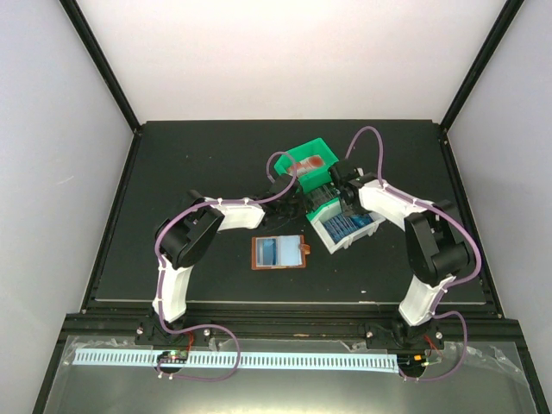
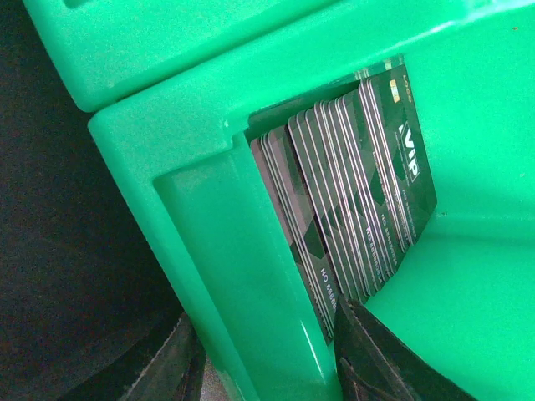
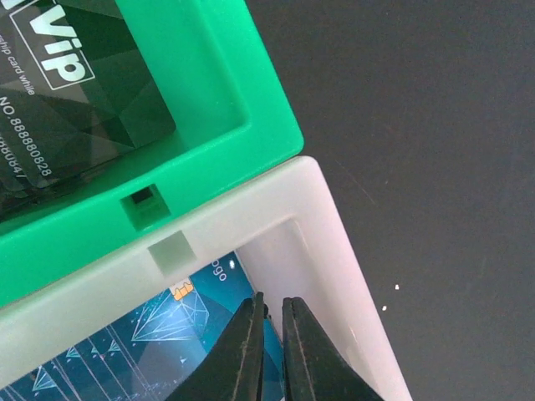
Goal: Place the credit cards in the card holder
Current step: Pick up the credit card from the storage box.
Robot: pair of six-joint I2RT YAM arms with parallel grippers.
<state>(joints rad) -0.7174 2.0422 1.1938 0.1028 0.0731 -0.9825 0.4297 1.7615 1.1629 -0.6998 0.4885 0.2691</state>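
Note:
Dark credit cards point(image 2: 359, 192) marked VIP stand in a row inside the green bin point(image 2: 209, 225). My left gripper point(image 2: 267, 313) straddles that bin's wall, one finger point(image 2: 171, 368) outside and the other finger point(image 2: 376, 359) inside by the cards, both against the wall. Blue credit cards point(image 3: 167, 326) lean in the white bin point(image 3: 318, 217). My right gripper point(image 3: 272, 302) is down in that bin, its jaws almost together on the edge of the nearest blue card. The brown card holder point(image 1: 302, 252) lies open on the table with a blue card point(image 1: 272, 251) on it.
The green bin point(image 1: 312, 155) and the white bin point(image 1: 362, 237) sit joined side by side at mid table, with dark cards point(image 1: 312, 162) in the green one. Both arms crowd around the bins. Black frame rails border the dark table.

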